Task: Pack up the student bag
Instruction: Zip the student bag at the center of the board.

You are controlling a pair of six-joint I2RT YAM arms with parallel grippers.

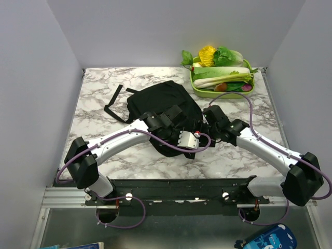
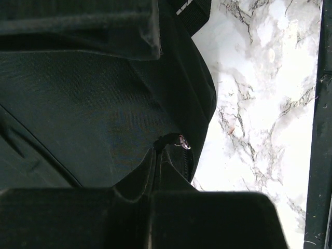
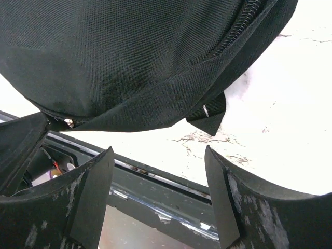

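Observation:
The student bag is a soft black backpack lying in the middle of the marble table, its straps spread to the left. My left gripper sits at the bag's near right edge. In the left wrist view, the left gripper is shut on the black cord tab of a metal zipper pull. My right gripper hovers at the bag's right side. In the right wrist view, the right gripper is open with nothing between its fingers, under the bag and its zipper.
A green tray of vegetables stands at the back right. The black mounting rail runs along the near edge. A blue patterned case lies below the table at the lower right. Grey walls close in both sides.

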